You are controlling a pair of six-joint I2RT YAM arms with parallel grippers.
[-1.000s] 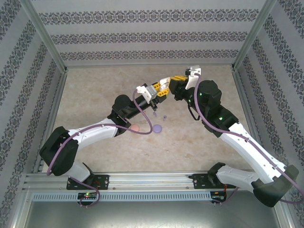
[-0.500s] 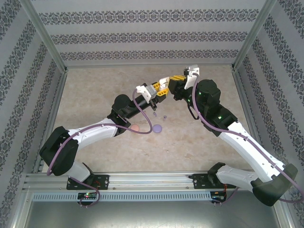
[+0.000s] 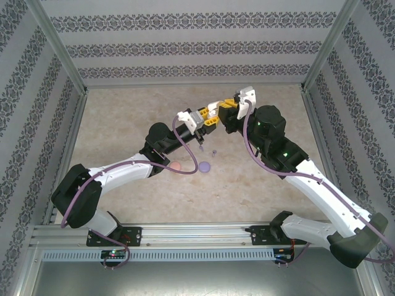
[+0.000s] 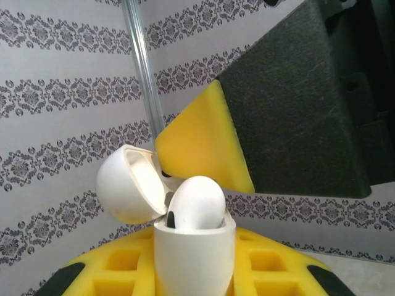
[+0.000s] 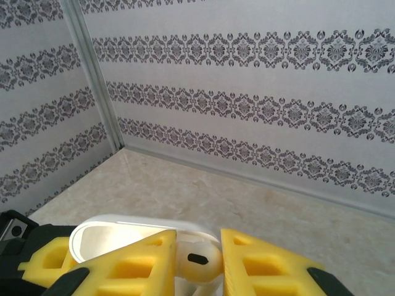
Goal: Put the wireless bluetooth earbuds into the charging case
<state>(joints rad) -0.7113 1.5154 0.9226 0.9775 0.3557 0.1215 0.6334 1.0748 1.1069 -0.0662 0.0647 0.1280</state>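
So, top view: left gripper [image 3: 205,118] and right gripper [image 3: 223,111] are meeting mid-air at centre frame. A purple disc, a pink disc and two small purple pieces [image 3: 214,152] are lying on the table [image 3: 123,123] below.
Left wrist: left jaws are clamping the white charging case [image 4: 194,262] at bottom centre, lid [image 4: 128,185] hanging open. The white earbud [image 4: 197,202] is sitting partway in.
Right wrist: right jaws are pinching that bud, bottom centre.
Risk: bud's looking a bit crooked to me, so pushing could be jamming it or twisting the case loose.
View gap: left wrist is showing seating depth, right wrist is showing the pinch.
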